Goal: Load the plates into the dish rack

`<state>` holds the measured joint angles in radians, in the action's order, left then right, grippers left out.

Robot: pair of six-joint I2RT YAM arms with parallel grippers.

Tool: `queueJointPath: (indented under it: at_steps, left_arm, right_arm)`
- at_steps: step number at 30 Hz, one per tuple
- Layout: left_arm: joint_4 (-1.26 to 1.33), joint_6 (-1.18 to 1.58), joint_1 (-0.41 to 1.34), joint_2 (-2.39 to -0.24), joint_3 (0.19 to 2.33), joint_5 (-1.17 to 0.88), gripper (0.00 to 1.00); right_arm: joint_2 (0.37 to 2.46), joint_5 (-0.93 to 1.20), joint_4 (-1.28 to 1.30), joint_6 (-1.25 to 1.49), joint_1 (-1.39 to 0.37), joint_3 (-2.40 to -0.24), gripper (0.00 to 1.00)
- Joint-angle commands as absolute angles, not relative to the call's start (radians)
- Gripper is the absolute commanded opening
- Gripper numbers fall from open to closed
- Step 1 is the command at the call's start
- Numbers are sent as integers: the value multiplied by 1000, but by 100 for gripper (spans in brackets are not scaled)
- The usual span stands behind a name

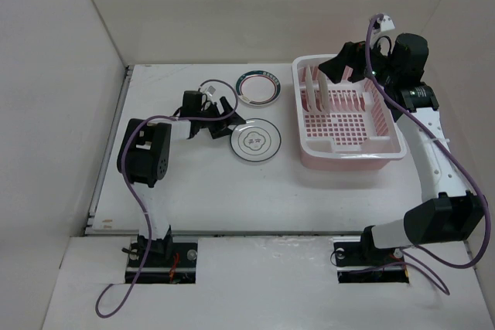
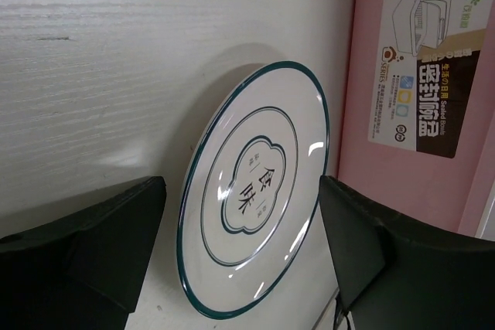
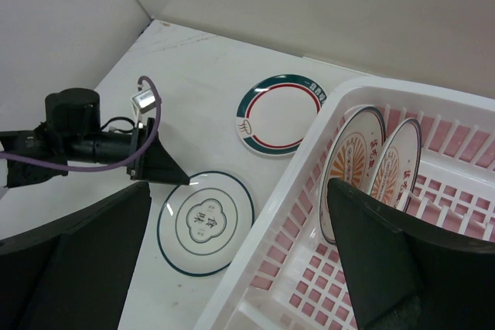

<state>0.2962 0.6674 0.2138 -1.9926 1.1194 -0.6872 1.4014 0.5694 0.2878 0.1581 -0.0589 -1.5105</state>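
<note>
Two sunburst plates (image 3: 352,164) stand upright in the slots at the left end of the dish rack (image 1: 349,158), so I judge the job half done. Two more lie flat on the tabletop (image 1: 193,191) left of the rack: the green-banded plate (image 1: 258,86) further back, and the ringed plate (image 1: 256,141) nearer me and close to the rack's pink wall.

I read the step in hand as the pick-up of the ringed plate. The left jaws stand wide apart at its left edge, one finger to each side in the wrist view, with nothing gripped. The right jaws hang fully open over the rack, empty.

The next move, I reckon, needs one finger worked under the low rim before closing, since the plate lies flat.

Only the left wrist view shows the label (image 2: 433,67) on the rack's side. Only the right wrist view shows the sunburst faces; from overhead those plates are thin edges.
</note>
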Motion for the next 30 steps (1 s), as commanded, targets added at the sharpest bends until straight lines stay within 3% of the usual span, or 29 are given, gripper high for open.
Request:
queueJointPath:
  at_steps: [1, 4, 7, 9, 10, 11, 12, 16, 22, 30]
  left_arm:
    - [187, 641, 222, -2068, 1055, -640, 79]
    - [178, 632, 222, -2068, 1055, -640, 73]
    - [169, 623, 222, -2059, 1055, -617, 62]
    - [155, 623, 222, -2059, 1055, -595, 37]
    - [155, 623, 222, -2059, 1055, -595, 30]
    - [144, 623, 222, -2059, 1055, -595, 30]
    - [144, 623, 222, -2068, 1055, -582, 19]
    - [75, 601, 222, -2088, 1098, -569, 0]
    - [-40, 578, 213, -2017, 1137, -457, 0]
    - [-607, 569, 213, -1882, 1431, -72, 0]
  right_arm:
    - [1373, 578, 270, 163, -54, -1555, 100]
    - [1373, 587, 270, 163, -54, -1565, 100]
    - [1373, 588, 270, 163, -54, -1574, 100]
    - [1373, 588, 270, 163, -54, -1574, 100]
    - [1373, 588, 270, 163, -54, -1574, 100]
    - [1373, 597, 270, 163, -54, -1574, 100]
    - [1373, 597, 270, 163, -54, -1574, 100]
    - [1373, 597, 270, 163, -54, -1565, 100]
    - [1414, 531, 388, -7, -150, -1635, 100]
    - [1482, 11, 489, -261, -561, -1660, 100]
